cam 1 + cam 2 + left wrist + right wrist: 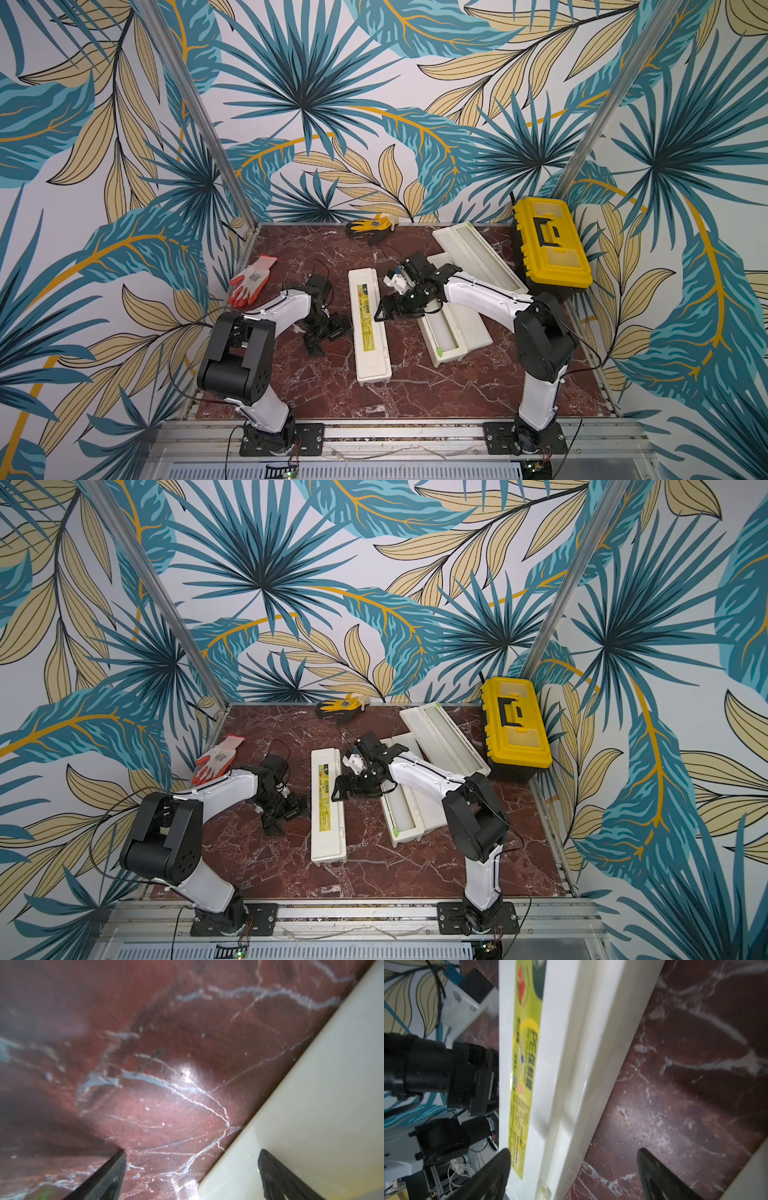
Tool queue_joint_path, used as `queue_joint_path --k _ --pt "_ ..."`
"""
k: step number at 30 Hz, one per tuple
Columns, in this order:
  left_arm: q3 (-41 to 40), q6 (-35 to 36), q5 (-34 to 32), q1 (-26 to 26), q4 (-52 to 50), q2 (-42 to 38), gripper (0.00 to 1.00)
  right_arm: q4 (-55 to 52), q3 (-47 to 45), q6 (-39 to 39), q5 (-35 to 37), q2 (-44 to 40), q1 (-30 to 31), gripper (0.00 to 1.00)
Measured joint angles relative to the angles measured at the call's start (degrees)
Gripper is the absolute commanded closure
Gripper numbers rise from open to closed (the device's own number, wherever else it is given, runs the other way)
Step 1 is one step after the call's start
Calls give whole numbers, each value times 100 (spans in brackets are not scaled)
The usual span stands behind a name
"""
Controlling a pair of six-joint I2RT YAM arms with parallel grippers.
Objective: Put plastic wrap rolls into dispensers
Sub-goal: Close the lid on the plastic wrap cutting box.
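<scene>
Your right wrist view showed the label [525, 1064] up close on the closed dispenser [566, 1053]. It also showed an edge of the near open dispenser, but only the top views showed the far open dispenser [478, 257]. Your right arm hid part of the near one. Your right gripper [383, 312] hung wide open over the closed dispenser's edge. Your left gripper [322, 338] pointed down beside it, open too.

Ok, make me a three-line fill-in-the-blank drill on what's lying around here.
1. The labelled box in the middle has its lid ____.
2. The toolbox has a black base and a ____ lid.
3. The orange glove lies on the robot's ____ side.
Missing words: closed; yellow; left.
</scene>
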Motion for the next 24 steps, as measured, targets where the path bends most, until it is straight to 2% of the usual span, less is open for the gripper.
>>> queue_joint_path --k 8,14,18,24 --pt "326 151 -184 66 103 247 0 540 1325 205 -149 1467 -216 7" --pt "358 201 -310 160 166 232 0 1156 1545 675 -501 1784 -398 27" --pt "402 254 -577 341 284 57 0 1180 1698 804 -811 1912 -479 42" --pt "863 400 -468 459 619 -313 1 1086 1792 859 -1093 2026 -568 50"
